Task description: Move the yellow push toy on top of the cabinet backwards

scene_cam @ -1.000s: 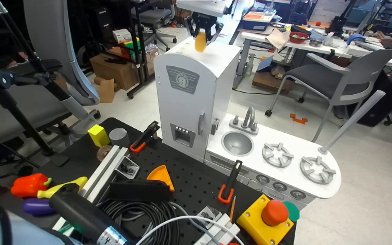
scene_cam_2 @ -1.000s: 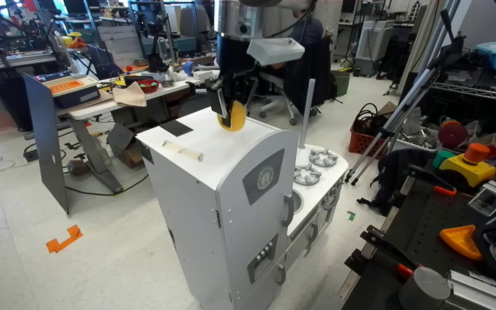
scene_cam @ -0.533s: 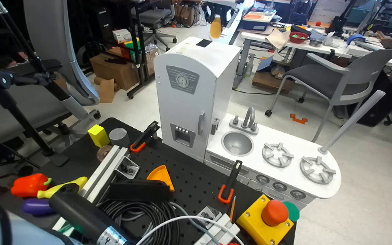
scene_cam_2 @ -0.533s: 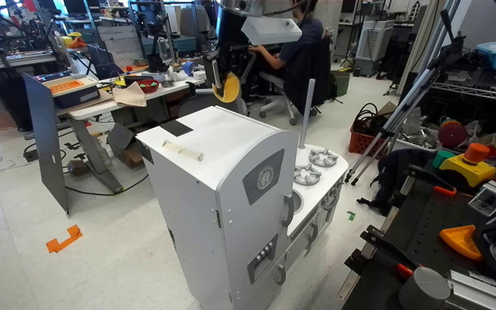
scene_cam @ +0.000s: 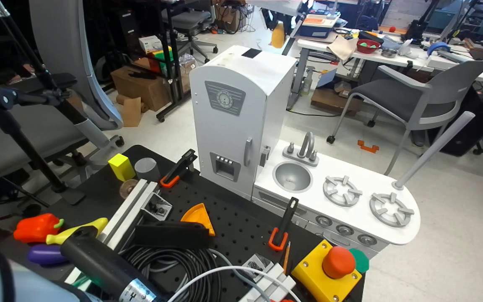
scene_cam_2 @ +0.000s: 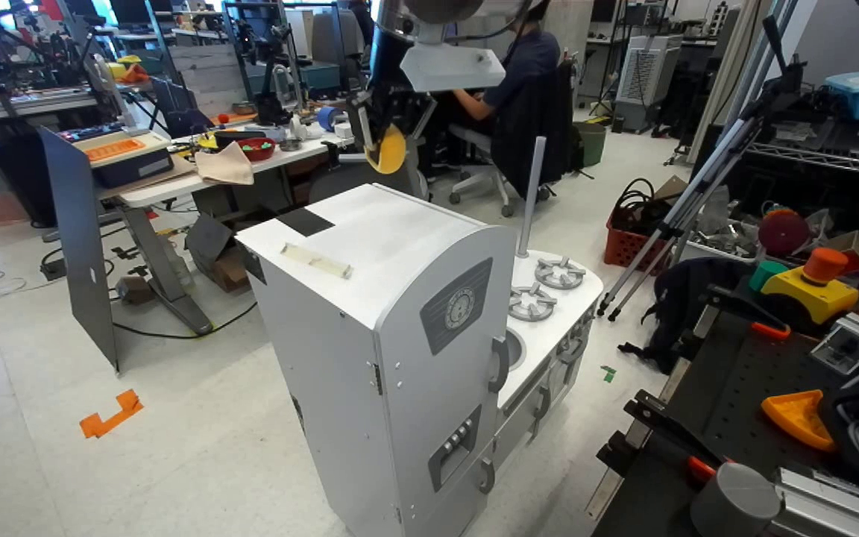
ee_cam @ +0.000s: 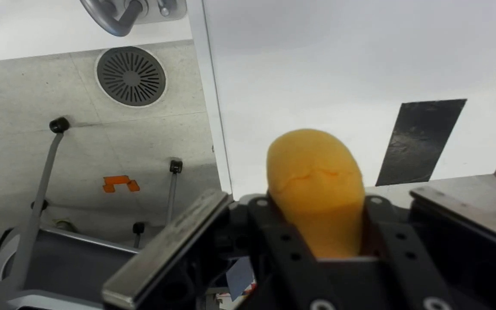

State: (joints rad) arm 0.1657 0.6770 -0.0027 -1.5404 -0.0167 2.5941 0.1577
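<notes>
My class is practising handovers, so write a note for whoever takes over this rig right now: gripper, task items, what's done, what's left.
Gripper: shut on the yellow push toy.
Things: the toy hangs in the air, apart from the cabinet in both exterior views. Whether it is straight above the top or past an edge, I can't tell.
Done: toy gripped and clear of the top.
Left: not yet set down. Probably lower it onto the cabinet top towards the back, where the black patch lies, then open and withdraw.
</notes>
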